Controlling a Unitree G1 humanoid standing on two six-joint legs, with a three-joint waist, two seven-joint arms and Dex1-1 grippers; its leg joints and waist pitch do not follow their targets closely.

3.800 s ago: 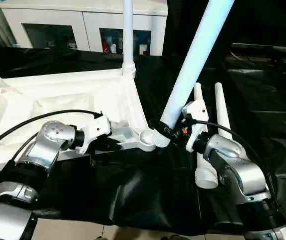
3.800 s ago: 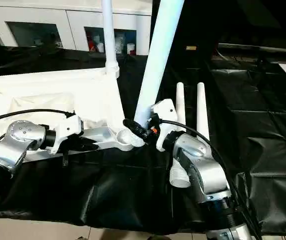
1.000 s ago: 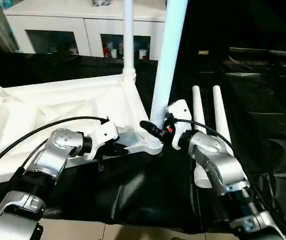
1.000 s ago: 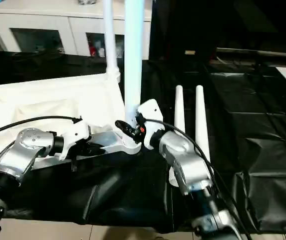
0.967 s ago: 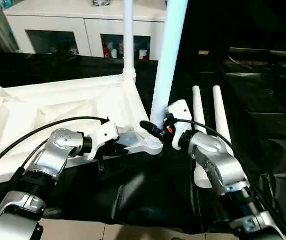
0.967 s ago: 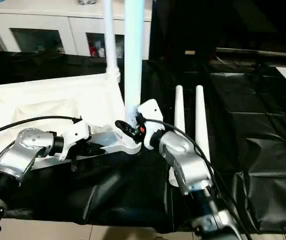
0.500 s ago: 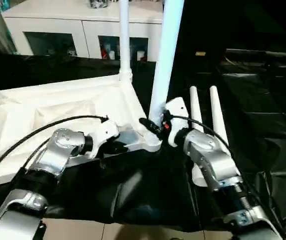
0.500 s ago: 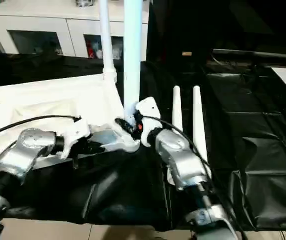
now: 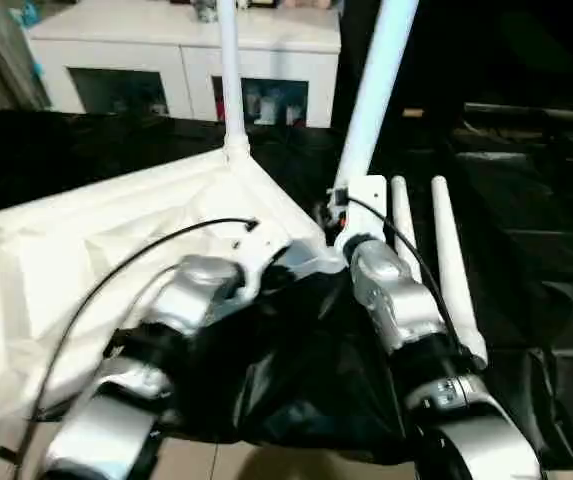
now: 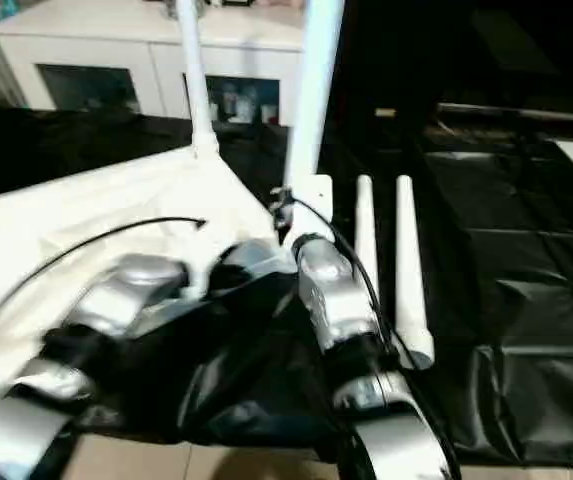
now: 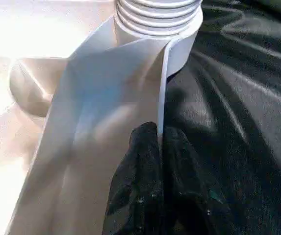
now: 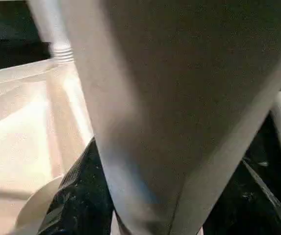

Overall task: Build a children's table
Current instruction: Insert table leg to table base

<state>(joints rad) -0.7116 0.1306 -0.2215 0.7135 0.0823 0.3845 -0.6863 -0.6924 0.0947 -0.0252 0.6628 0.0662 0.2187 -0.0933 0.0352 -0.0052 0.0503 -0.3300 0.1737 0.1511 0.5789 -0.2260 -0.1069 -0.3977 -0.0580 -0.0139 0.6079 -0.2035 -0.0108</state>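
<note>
The children's table top (image 9: 96,230) lies upside down on the left, all white. One leg (image 9: 229,80) stands upright in its far corner. My right gripper (image 9: 334,212) is closed around the lower end of a second leg (image 9: 374,95), which leans to the right over the near right corner. In the right wrist view that leg (image 12: 169,98) fills the space between my two black fingers (image 12: 74,196). My left gripper (image 11: 159,134) is shut on the thin rim (image 11: 162,93) of the top, just below the corner socket, where the leg's ribbed thread (image 11: 157,12) shows.
Two loose white legs (image 9: 402,235) (image 9: 453,275) lie side by side on the black cloth (image 9: 536,250) to the right of my right arm. A white cabinet with glass doors (image 9: 156,60) stands behind the table. A black cable arcs over my left forearm (image 9: 191,300).
My arms have moved forward and turned the table top. The held leg leans a little more to the right than before. Both grips look unchanged.
</note>
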